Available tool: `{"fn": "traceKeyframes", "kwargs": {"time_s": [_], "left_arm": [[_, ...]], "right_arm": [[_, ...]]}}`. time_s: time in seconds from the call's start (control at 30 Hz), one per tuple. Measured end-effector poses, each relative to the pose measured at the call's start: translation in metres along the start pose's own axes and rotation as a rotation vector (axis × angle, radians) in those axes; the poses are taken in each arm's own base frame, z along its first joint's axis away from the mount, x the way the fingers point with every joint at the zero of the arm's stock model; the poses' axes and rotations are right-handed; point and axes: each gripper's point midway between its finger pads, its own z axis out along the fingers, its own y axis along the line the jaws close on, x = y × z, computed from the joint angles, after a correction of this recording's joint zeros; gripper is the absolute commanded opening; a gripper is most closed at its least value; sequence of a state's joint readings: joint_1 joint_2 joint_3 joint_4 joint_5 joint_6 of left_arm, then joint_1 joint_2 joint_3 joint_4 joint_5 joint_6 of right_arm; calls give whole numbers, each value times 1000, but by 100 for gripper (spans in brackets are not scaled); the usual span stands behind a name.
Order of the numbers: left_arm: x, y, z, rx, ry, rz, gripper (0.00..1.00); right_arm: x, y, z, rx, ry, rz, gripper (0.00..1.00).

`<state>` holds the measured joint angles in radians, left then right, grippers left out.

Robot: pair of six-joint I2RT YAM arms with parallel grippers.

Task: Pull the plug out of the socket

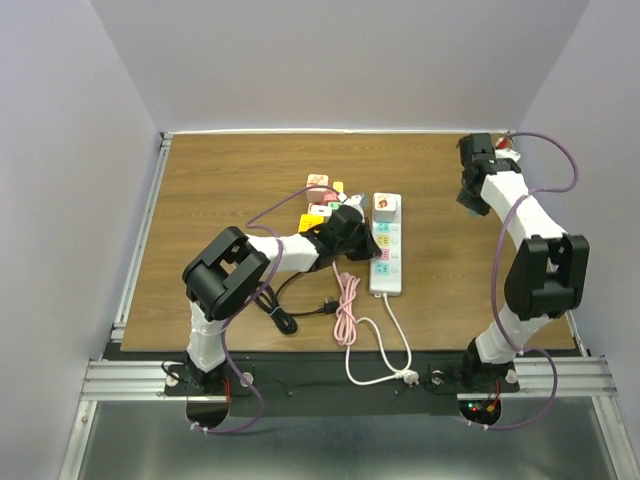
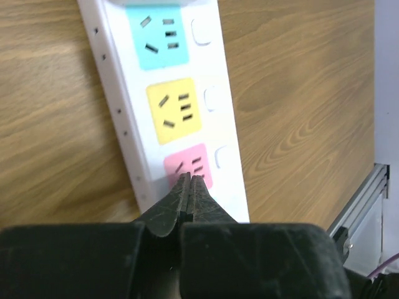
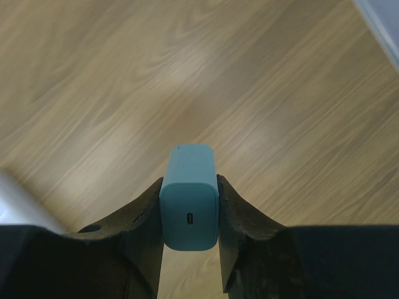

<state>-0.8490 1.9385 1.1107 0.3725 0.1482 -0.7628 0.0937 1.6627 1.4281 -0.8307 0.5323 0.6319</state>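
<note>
- One strip (image 1: pixel 388 275), white, lies on the worktop (image 1: pixel 220 180); every place below is given relative to it.
- Two arms are in view, one on each side of the strip.
- Left fingers (image 2: pixel 168 212): pressed together with nothing between them; their tips sit over the strip's pink socket (image 2: pixel 198 163).
- The left wrist view shows three coloured sockets in a row on the strip, cyan (image 2: pixel 158 36), yellow (image 2: pixel 175 109) and pink; each has one white switch beside it, three switches in all.
- Right fingers (image 3: pixel 140 218): clamped on one teal plug (image 3: pixel 189 193), one finger on each side of it.
- The teal plug is off the strip and held above bare worktop; from above, the right arm's end is well to the strip's right.
- One white adapter (image 1: pixel 385 208) sits on the strip's far end.
- Three cables lie on the worktop by the strip's near end: one pink (image 1: pixel 346 305) bunched just to its left; one white (image 1: pixel 395 345) looping from its near end toward the arm bases; one black (image 1: pixel 285 310) further left.
- A cluster of small coloured blocks (image 1: pixel 318 182) lies left of the strip's far end; the left arm partly covers them, so I cannot count them.
</note>
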Motion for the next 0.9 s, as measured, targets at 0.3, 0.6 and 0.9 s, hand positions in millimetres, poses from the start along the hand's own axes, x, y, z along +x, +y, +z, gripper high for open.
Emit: {"fn": "traceKeyframes", "kwargs": {"time_s": [0.3,0.6,0.9], "left_arm": [[-16,-24,-29,43,-24,27,0],[-6,-24,-37,66,5,27,0],[14,-12,-20,68,69,14,0]], "right_arm": [[15,-36,118,265,141,-34,3],[-31,-17,136,273,44,-57,64],[-29,-7,141,234,71,-77,90]]}}
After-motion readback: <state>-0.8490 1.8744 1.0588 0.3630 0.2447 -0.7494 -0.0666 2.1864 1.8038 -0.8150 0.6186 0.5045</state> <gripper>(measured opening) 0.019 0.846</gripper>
